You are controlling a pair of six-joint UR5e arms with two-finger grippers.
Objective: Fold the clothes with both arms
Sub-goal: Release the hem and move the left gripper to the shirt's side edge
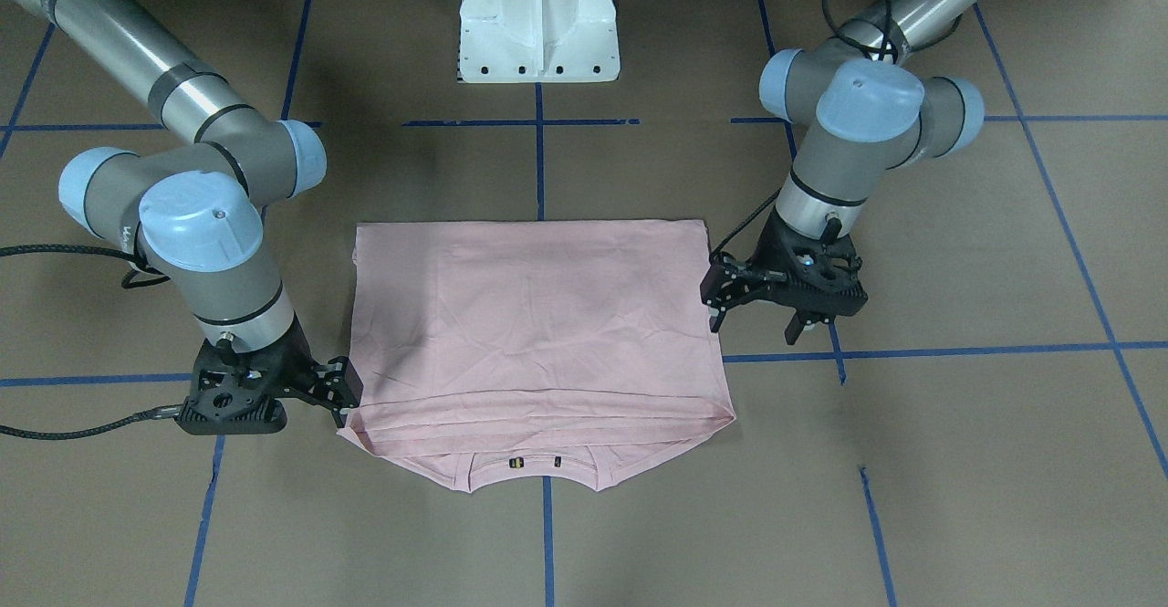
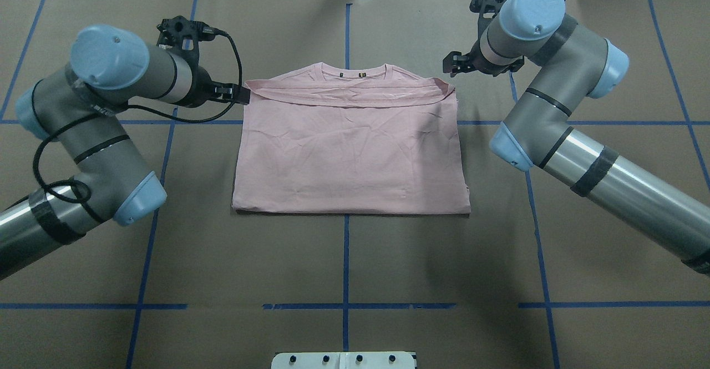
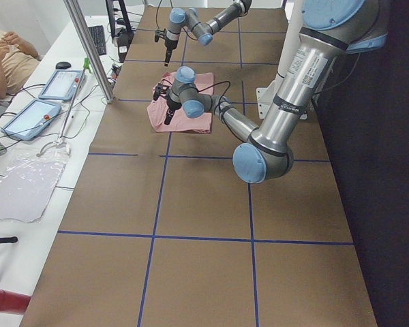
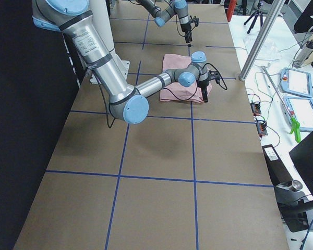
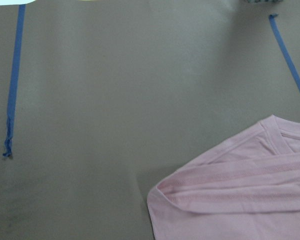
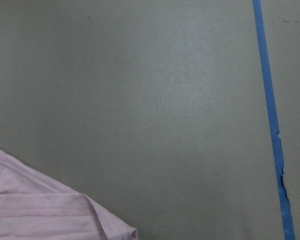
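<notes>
Facing the robot: pale pink folded cotton T-shirt (image 1: 538, 315) lies mid-frame on the brown paper surface (image 1: 958, 497), with its ribbed collar (image 1: 534, 470) at the bottom edge. The black two-finger left gripper (image 1: 756, 319), right of centre, has its fingers spread wide and empty beside the shirt's side edge. The black right gripper (image 1: 310, 397), lower left, sits against the collar-end corner. One finger is hidden, but it reads as spread and holds nothing.
Overhead: T-shirt central, collar at top. The left gripper is at its upper-left corner, the right gripper just off the upper-right.
Side views: both grippers are near the collar end; the fingers' state cannot be told here.
Wrist views: bare surface, blue tape lines (image 6: 270, 125) and a loose shirt corner; no fingers visible.
Risk: a finger brushing the folded hem could drag it askew. A pinch catching only the top layer would peel the fold open.
</notes>
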